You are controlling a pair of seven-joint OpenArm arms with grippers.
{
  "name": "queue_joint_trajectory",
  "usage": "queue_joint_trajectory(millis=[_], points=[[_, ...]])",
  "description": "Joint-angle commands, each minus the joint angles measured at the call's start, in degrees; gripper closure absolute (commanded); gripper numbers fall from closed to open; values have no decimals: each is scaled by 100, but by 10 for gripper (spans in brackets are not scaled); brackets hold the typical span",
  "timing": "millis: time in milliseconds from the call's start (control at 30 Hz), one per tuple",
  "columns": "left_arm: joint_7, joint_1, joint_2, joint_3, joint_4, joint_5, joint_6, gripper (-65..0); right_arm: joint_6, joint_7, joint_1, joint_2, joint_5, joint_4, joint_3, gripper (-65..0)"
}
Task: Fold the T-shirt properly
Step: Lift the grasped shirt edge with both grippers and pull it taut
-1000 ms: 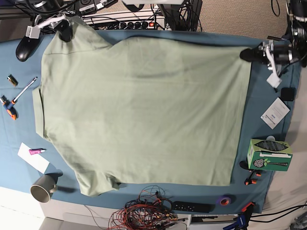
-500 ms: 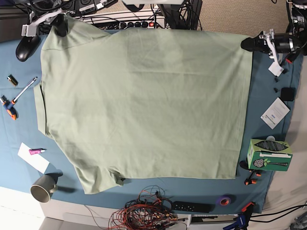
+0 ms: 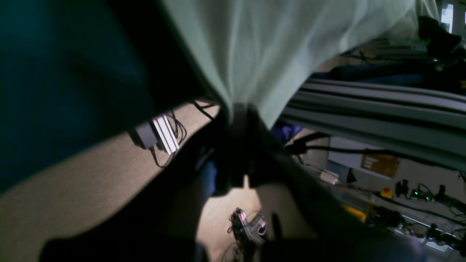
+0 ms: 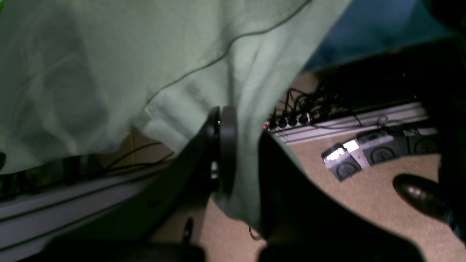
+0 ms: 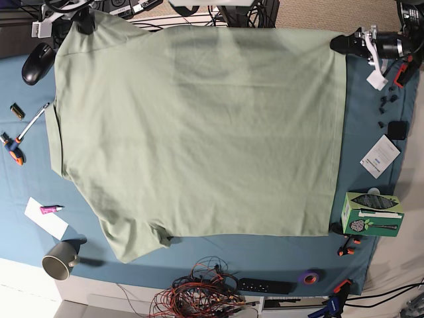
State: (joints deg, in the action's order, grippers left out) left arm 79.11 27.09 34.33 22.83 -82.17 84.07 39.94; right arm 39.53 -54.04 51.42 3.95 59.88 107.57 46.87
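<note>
**Both grippers pinched the far corners of the spread shirt**

Where the base view's lower edge began, a tangle of red and dark wires (image 5: 199, 291) lay just left of a black power strip (image 5: 266, 286), with a grey mug (image 5: 61, 259) at lower left and a purple tape roll (image 5: 310, 276) at lower right. Above them, the T-shirt (image 5: 199, 132) covered most of the teal table cloth (image 5: 371, 112), spread flat with its back up, one sleeve reaching toward the lower left and the hem running down the right side. A green box (image 5: 372, 213) and a white card (image 5: 379, 156) sat on the cloth right of the hem; a screwdriver (image 5: 33, 124) and a pink marker (image 5: 50, 209) lay left of the shirt, and a black mouse (image 5: 34, 63) rested at upper left.

At the far edge, the right gripper (image 5: 85, 24) in the upper left corner was clamped on the shirt's shoulder area; its wrist view showed the fabric (image 4: 182, 72) pinched between the closed jaws (image 4: 238, 145) and hanging past them. In the upper right corner, the left gripper (image 5: 341, 44) was closed on the hem corner, and its wrist view showed the cloth (image 3: 273, 47) drawn into the dark jaws (image 3: 242, 120), stretched away from them.
</note>
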Motion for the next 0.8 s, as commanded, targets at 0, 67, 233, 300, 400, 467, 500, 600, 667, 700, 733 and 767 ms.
queue_joint_trajectory(millis=[0,67,233,300,400,467,500,600,667,700,733,767], points=[[59,35,122,39,-72,93,6,0,47,48,153,66,79,81,50,0],[63,44,122,39,-72,93,6,0,47,42,232,63,103,81,50,0],[89,146,125,42,-74,93,6,0,47,2,339,63,122,81,50,0],[89,216,125,42,-74,93,6,0,47,-13,409,57,216,81,50,0],[89,334,125,42,-74,93,6,0,47,-50,525,35,267,81,50,0],[89,389,125,42,-74,93,6,0,47,-50,590,35,269,81,50,0],[89,409,122,46,-74,93,6,0,47,-50,608,35,264,81,50,0],[89,457,125,61,-74,93,6,0,47,-63,638,35,269,81,50,0],[89,466,122,61,-74,93,6,0,47,-79,638,33,269,81,50,0],[89,466,125,61,-74,93,6,0,47,-83,638,35,269,81,50,0],[89,463,125,61,-74,93,6,0,47,-81,638,35,275,81,50,0],[89,463,122,61,-74,93,6,0,47,-85,638,33,323,81,50,0]])
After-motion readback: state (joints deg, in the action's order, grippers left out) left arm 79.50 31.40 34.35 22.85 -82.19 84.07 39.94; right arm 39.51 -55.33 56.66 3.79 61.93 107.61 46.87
